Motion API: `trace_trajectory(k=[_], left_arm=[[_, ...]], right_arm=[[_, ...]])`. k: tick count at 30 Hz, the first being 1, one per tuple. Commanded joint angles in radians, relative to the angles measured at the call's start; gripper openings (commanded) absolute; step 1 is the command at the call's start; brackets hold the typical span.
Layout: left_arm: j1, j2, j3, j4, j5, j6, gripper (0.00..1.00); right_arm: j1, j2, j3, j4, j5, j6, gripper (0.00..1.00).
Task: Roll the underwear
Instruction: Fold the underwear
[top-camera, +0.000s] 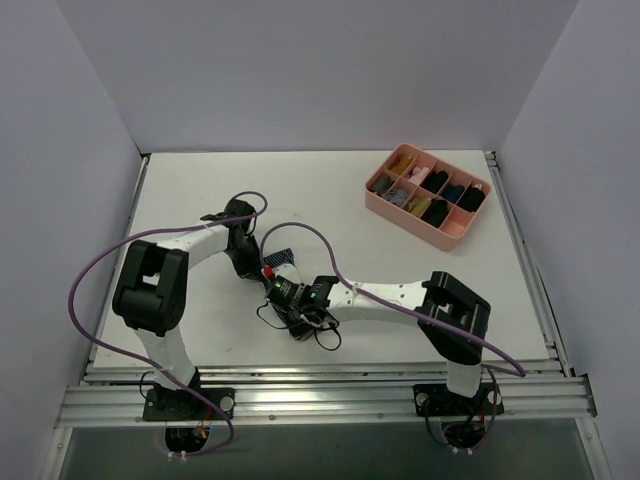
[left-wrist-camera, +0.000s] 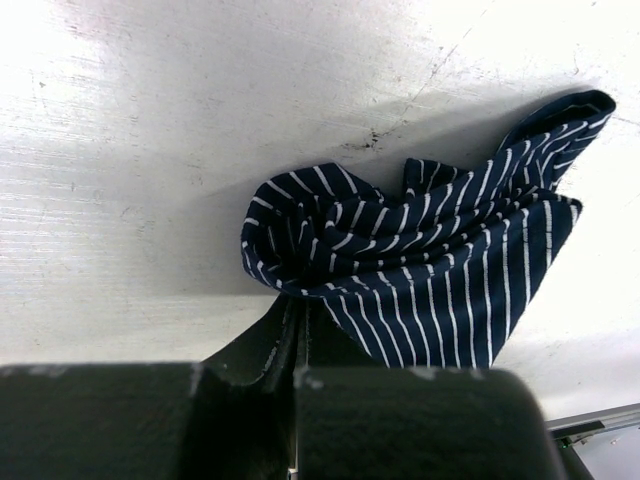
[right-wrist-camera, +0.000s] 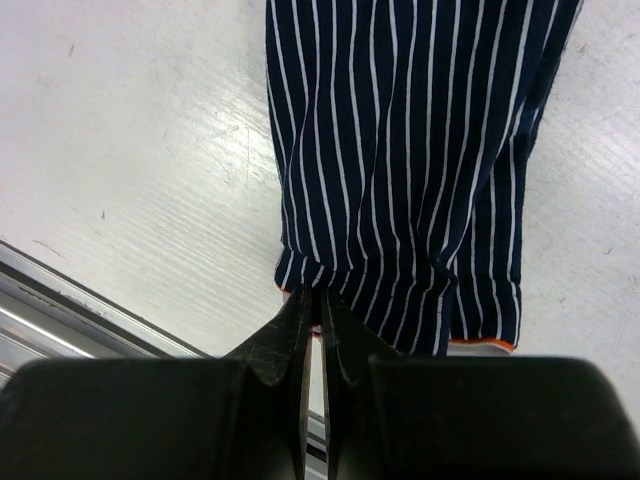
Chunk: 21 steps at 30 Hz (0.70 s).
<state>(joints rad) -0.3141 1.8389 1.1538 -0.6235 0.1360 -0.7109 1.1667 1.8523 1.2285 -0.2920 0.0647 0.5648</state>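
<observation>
Navy underwear (left-wrist-camera: 430, 270) tight in left gripper (left-wrist-camera: 300, 308); right gripper (right-wrist-camera: 315, 300)

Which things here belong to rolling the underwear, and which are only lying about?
For the job: underwear; left tool and right tool, both shut on its edge.
Lying about: pink tray at the far right; cloth bundles in its compartments.

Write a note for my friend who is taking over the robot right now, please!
Left gripper: shut, pinching the bunched end of the dark navy pinstriped cloth underwear.
Right gripper: shut on its orange-edged hem.
Where: the underwear is over the white table, between the two arms, one end crumpled.
Done: both ends gripped.
Left: the rolling itself; no neat roll shows yet.
</observation>
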Motion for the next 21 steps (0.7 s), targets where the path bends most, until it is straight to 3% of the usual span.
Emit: trace_trajectory(k=[1,21], left_arm=[[0.009,0.033,0.014,-0.028,-0.047,0.037,0.02],[0.013,0.062,0.024,-0.01,-0.004,0.067,0.02]], right_arm=[[0.008,-0.07,-0.021,-0.061,0.029,-0.02,0.0],[0.013,-0.123,-0.153,-0.01,-0.035,-0.025,0.0]])
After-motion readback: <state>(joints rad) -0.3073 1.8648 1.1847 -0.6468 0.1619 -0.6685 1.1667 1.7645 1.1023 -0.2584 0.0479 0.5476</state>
